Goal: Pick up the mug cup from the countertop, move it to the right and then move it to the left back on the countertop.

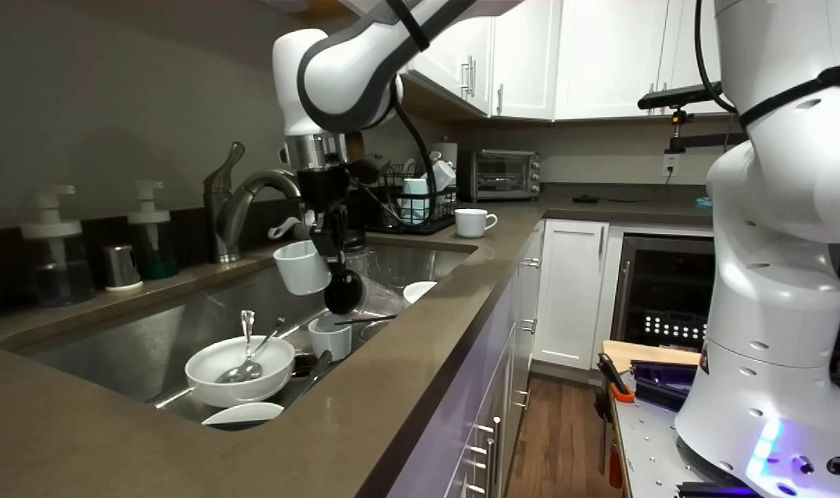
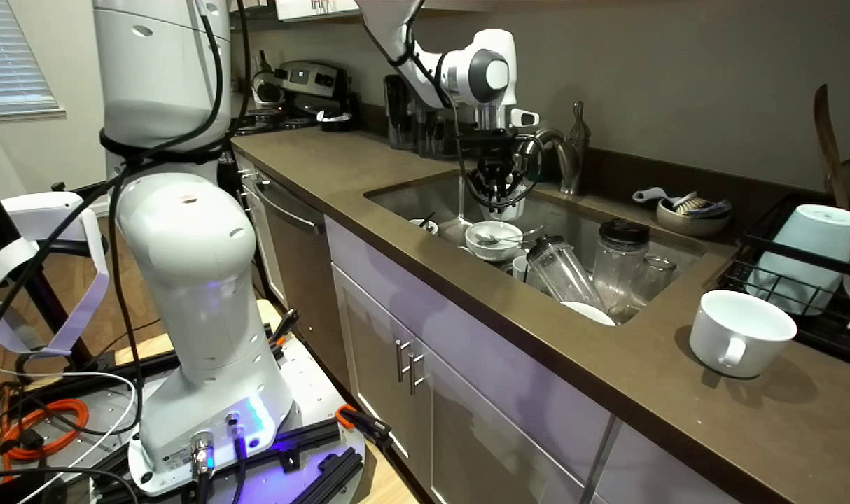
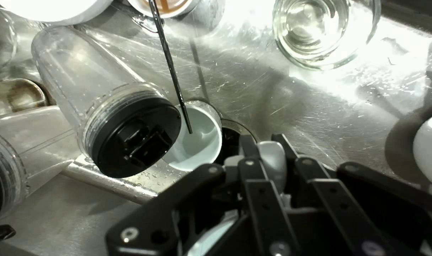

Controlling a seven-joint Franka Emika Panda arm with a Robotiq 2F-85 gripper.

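Mug cup (image 2: 740,334): upright on the countertop (image 2: 635,364), near the sink (image 1: 150,360). Arm (image 1: 351,79) extended over the sink; gripper (image 3: 267,140) pointing down, clamped on another white mug (image 1: 301,268), slightly tilted. Mug cup: glossy, rounded, loop-handled. Countertop: smooth, taupe. Sink: scratched steel.

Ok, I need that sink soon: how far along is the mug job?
Looks done: the lift; a white mug hangs from the gripper over the sink. In hand: the carry, direction unclear. Left, if this is the mug meant: setting it on the countertop, where another white mug stands.
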